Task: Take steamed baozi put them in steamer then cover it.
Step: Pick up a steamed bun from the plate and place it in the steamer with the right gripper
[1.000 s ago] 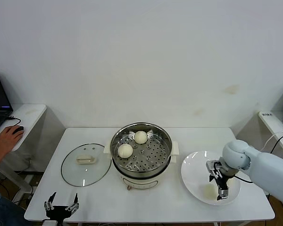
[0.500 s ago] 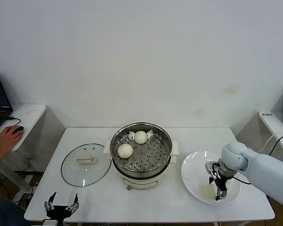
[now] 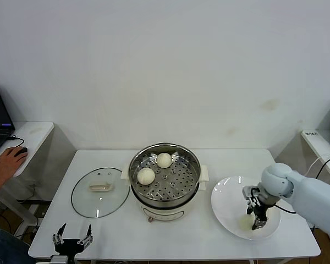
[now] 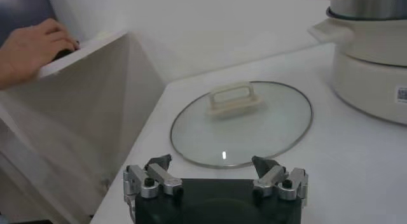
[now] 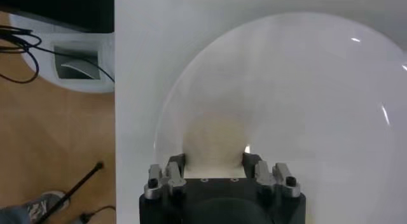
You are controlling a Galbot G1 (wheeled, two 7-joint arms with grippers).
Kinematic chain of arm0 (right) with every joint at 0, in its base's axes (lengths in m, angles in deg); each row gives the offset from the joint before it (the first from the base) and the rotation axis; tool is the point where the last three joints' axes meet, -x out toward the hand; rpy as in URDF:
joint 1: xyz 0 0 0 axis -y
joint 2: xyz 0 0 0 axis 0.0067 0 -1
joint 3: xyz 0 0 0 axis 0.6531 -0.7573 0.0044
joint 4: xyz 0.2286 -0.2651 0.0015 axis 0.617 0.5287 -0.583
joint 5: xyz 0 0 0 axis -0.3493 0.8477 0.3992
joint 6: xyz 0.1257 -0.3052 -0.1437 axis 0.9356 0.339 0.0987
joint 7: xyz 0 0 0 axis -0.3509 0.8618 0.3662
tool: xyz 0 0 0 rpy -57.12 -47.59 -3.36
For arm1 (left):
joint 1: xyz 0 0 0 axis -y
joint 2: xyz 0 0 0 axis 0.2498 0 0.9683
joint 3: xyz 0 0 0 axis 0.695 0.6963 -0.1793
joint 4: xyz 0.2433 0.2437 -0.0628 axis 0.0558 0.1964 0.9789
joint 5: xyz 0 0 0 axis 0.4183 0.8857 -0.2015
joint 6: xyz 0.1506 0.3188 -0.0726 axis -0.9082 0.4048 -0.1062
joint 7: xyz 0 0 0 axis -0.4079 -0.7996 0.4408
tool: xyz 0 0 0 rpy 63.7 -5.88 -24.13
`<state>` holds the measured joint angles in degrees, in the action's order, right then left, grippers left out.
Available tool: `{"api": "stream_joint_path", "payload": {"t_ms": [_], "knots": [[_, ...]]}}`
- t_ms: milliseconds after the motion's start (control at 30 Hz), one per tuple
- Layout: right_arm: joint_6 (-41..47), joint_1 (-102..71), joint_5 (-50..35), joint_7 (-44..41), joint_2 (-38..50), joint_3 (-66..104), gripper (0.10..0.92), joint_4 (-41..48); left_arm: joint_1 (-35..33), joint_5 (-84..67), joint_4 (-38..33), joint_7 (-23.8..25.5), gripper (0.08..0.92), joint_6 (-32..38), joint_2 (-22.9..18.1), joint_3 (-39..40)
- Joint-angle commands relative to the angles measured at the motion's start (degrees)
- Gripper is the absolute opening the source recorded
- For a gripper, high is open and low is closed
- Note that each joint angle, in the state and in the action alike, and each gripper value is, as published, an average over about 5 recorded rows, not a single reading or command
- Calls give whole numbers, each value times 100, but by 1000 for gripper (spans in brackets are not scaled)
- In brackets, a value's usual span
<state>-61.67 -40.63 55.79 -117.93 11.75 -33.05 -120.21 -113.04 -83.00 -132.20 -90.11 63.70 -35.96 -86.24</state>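
Observation:
Two cream-white baozi (image 3: pixel 164 160) (image 3: pixel 146 176) lie on the perforated tray of the steel steamer (image 3: pixel 133 170) at the table's middle. A third baozi (image 3: pixel 244 222) lies on the white plate (image 3: pixel 225 198) at the right. My right gripper (image 3: pixel 258 224) is down on the plate, its fingers pressed against both sides of that baozi (image 5: pixel 215 139), shut on it. The plate (image 5: pixel 318 85) takes up the middle and right of the right wrist view. A fourth baozi is not in view. The glass cover (image 3: pixel 85 198) lies flat left of the steamer. My left gripper (image 3: pixel 72 237) is parked open at the front left edge.
In the left wrist view the cover (image 4: pixel 241 126) lies ahead of the open left gripper (image 4: pixel 213 163), with the steamer's base (image 4: pixel 375 60) beyond. A person's hand (image 3: pixel 8 162) rests on a mouse on the left side table. The table's right edge is close to the plate.
My right gripper has stayed low over the baozi on the plate and its fingers have drawn in around it. The left arm has not moved.

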Motion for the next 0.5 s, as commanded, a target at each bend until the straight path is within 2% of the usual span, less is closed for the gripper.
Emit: {"api": "stream_joint_path", "payload": {"t_ms": [33,233,500], "knots": [[1,663,-295,-84,166,20,552,-50,9,32,10,-24,823,13,-5,10],[-49,2409,-833,-171,-251,-520,551,199,30,212,-7,-84,823,142,-4,13],[-262,4085,-1627,-368,-1812,-1254,551,912,89,426,-79,-195,823,274,-74,-5]]}}
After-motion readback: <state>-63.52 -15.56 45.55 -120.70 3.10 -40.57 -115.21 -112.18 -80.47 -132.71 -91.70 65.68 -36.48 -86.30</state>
